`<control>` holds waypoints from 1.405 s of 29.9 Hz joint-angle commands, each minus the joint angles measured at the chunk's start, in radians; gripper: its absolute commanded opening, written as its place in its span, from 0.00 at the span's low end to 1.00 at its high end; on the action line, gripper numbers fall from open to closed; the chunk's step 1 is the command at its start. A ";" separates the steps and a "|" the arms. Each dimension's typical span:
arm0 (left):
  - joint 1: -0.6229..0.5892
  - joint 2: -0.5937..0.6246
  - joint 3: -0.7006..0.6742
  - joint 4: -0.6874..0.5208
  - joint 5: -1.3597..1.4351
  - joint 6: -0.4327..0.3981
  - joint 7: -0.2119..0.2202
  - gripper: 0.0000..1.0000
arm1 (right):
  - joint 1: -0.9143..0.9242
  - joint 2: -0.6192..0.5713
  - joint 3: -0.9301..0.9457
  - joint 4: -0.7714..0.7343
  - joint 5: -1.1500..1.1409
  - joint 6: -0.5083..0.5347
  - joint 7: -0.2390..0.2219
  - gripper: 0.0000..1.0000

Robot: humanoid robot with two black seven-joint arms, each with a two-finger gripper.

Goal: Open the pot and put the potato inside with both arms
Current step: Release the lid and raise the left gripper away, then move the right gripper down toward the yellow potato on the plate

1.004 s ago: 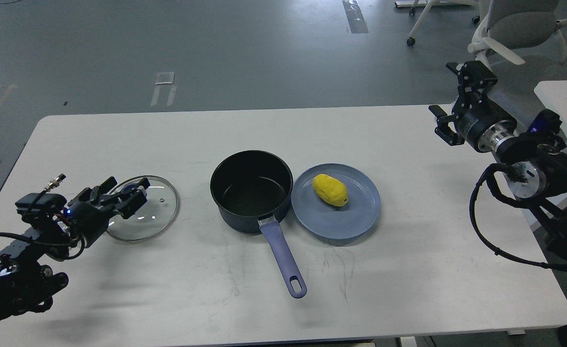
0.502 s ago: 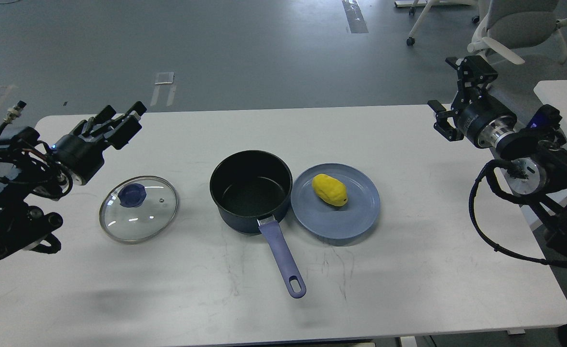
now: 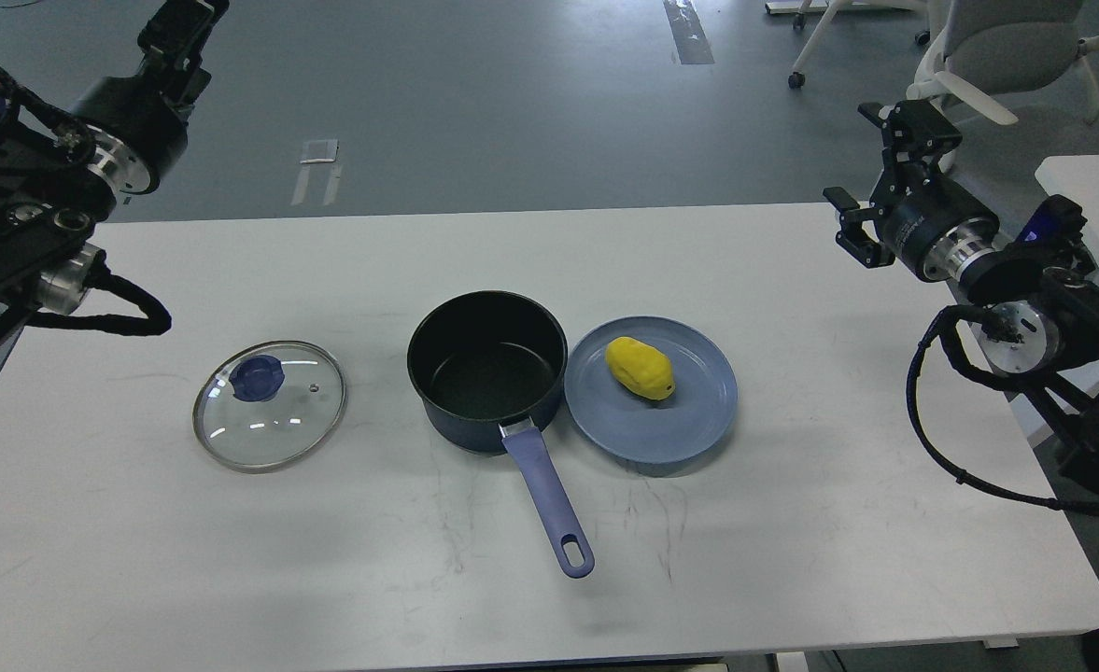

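The dark pot (image 3: 486,371) stands open at the table's middle, its purple handle (image 3: 547,504) pointing toward me. Its glass lid (image 3: 274,415) with a blue knob (image 3: 257,378) lies flat on the table to the pot's left. The yellow potato (image 3: 640,368) lies on a blue plate (image 3: 661,434) touching the pot's right side. My left gripper (image 3: 185,19) is raised high at the far left, well away from the lid, and its fingertips run off the top edge. My right gripper (image 3: 852,154) is open and empty, above the table's far right edge.
The white table (image 3: 792,523) holds only the pot, lid and plate. A second white table (image 3: 1095,187) stands at the right behind my right arm. Office chairs (image 3: 1007,47) stand on the grey floor beyond.
My left gripper has let go of the lid's knob and risen up and back to the far left. The lid stays flat on the table. My right gripper shifted slightly.
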 commanded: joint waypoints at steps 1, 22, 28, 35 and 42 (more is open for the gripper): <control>-0.002 -0.046 -0.087 0.007 -0.118 -0.150 0.059 0.98 | 0.000 0.000 -0.001 0.014 -0.001 0.000 0.000 1.00; 0.287 -0.173 -0.347 -0.078 -0.521 -0.489 0.137 0.98 | 0.015 0.006 -0.001 0.180 -0.003 0.026 0.008 1.00; 0.314 -0.168 -0.370 -0.120 -0.522 -0.489 0.152 0.98 | 0.054 -0.021 -0.060 0.203 -0.049 0.044 0.011 1.00; 0.319 -0.149 -0.375 -0.120 -0.514 -0.491 0.151 0.98 | 0.107 -0.174 -0.110 0.223 -0.648 -0.003 0.087 0.98; 0.330 -0.139 -0.373 -0.120 -0.510 -0.501 0.151 0.98 | 0.100 -0.311 -0.210 0.289 -0.984 -0.014 0.159 0.98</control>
